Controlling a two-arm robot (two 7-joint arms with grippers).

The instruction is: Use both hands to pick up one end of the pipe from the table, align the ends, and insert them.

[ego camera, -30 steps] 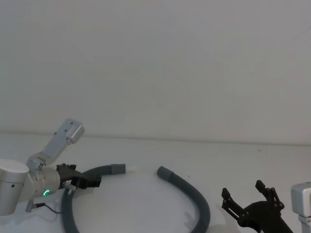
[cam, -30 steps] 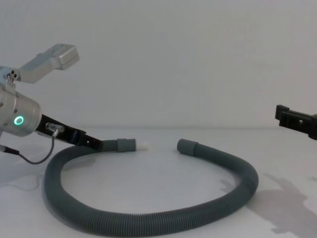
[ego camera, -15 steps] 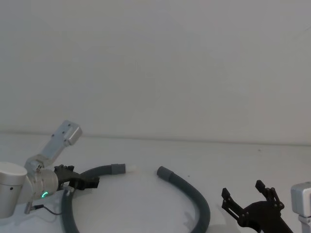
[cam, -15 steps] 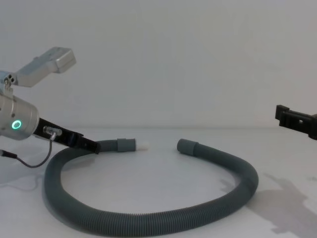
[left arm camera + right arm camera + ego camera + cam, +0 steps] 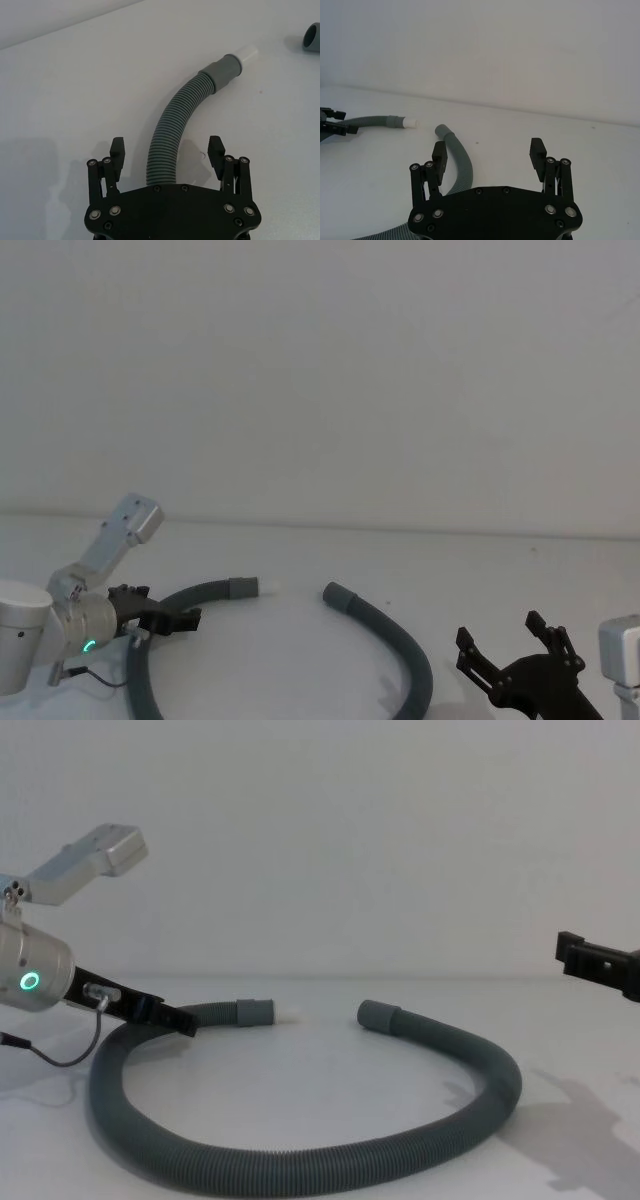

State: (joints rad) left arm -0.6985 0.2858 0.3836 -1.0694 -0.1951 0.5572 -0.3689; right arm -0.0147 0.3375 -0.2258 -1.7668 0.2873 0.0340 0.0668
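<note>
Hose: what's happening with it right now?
The hose lies looped on the table, white-tipped cuff and plain cuff facing across a gap, not joined. The left gripper is open, jaws either side of the hose behind the white-tipped cuff, not clamped. The right gripper is open above the table, clear of the plain cuff.

Left hand (image 5: 167,146) spread, fingers (image 5: 117,150) flanking pipe (image 5: 170,135); white-tipped cuff (image 5: 222,75) lies beyond.

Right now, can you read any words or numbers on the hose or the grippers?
None: no words, numbers or labels can be read on the corrugated hose, the left gripper, the right gripper or the table.
The left arm's green ring is only a light.
</note>
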